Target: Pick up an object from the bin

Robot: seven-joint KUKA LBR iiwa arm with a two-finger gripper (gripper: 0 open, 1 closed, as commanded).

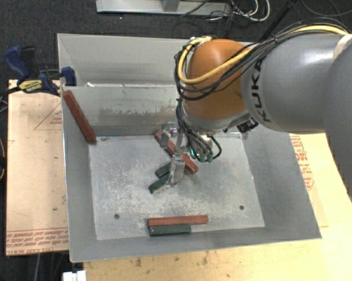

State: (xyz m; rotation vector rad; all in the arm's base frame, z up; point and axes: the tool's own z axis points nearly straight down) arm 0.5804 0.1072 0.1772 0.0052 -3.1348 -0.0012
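Judging this the grasp step, I see the gripper [176,174] low in the middle of the bin [105,206] over a small dark green block [159,184], just beside a red-brown bar [188,163], and I cannot tell if it is clenched or released; next probably calls for a firm close, then a straight lift.

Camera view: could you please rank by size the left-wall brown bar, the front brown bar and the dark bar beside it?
1. Left-wall brown bar and front brown bar: alike, unranked.
2. Dark bar: smallest.

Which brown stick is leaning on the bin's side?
The long reddish-brown bar propped against the left wall. The front reddish-brown bar and the small reddish-brown bar by the tool lie on the floor.
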